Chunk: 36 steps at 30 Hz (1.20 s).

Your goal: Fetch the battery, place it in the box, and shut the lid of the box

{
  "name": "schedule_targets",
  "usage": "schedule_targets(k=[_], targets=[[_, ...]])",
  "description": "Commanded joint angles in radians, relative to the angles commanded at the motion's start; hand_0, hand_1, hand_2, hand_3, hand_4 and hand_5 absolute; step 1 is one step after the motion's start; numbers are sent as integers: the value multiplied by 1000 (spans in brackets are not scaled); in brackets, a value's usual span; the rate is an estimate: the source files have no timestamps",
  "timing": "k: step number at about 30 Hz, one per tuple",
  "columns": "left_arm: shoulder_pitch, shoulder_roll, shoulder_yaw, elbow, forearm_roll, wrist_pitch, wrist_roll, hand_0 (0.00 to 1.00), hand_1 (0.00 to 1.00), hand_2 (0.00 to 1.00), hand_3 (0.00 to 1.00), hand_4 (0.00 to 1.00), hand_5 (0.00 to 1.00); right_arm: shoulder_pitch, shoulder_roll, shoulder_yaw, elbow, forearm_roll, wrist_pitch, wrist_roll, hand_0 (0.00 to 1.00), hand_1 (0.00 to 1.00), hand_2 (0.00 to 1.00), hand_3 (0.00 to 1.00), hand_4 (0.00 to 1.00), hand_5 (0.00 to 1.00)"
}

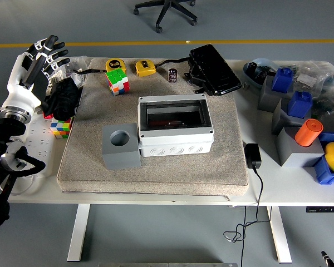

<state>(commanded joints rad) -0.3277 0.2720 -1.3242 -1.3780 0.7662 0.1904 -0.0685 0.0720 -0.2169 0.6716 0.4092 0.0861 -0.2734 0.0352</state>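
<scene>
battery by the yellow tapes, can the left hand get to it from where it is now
Probably yes. The left hand is raised, open and empty at the table's left edge; the battery stands alone on the mat, though the tape measures and cube lie between.

Left arm [5,150] ran off left edge; blue bin [329,173] cut by right edge; box [175,125] interior too dark to tell.
</scene>
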Motion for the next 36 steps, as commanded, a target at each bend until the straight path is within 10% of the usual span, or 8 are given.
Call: schedule_targets(k=[36], targets=[[67,13,18,-25,16,-3,34,598,650,647,619,982,486,-34,10,-26,-14,33,-17,0,614,648,650,583,992,577]])
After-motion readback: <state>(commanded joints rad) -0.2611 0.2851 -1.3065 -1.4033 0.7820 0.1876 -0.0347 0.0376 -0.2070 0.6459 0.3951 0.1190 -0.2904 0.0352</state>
